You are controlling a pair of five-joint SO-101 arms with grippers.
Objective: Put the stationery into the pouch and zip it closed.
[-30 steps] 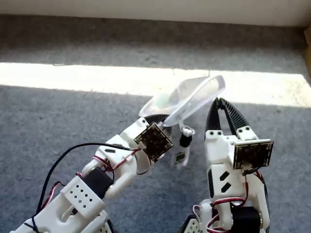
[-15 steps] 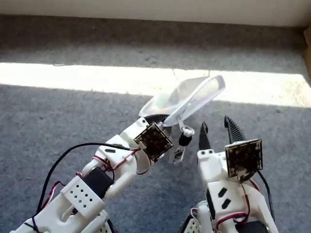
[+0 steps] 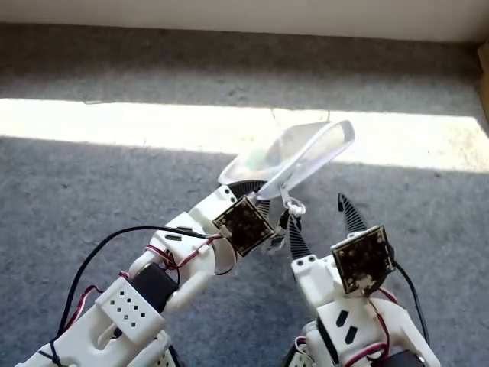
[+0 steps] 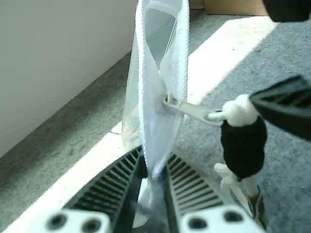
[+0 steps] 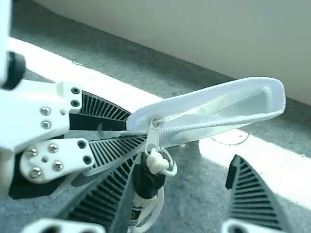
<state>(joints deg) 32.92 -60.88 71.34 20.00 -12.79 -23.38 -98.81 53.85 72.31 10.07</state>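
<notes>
A clear mesh pouch [image 3: 298,153] with a white zip hangs in the air above the carpet, tilted. My left gripper [image 3: 256,191] is shut on the pouch's lower edge [image 4: 154,170]. The zip slider with its metal pull [image 5: 154,136] sits at the end nearest the left gripper [image 5: 104,131]. A black and white charm [image 4: 243,145] dangles from that pull. My right gripper [image 3: 317,214] is open just below the pouch [image 5: 218,109], one finger beside the charm [image 5: 148,179], the other apart from it. What lies inside the pouch [image 4: 158,87] is too faint to tell.
Grey carpet [image 3: 114,206] covers the floor, with a bright band of sunlight [image 3: 153,122] across it behind the pouch. A pale wall [image 3: 229,11] runs along the far edge. A black cable [image 3: 114,245] loops over the left arm.
The right gripper has opened and drawn back and leftward, from beside the pouch's far end to beside the hanging charm. The left arm and pouch have held still.
</notes>
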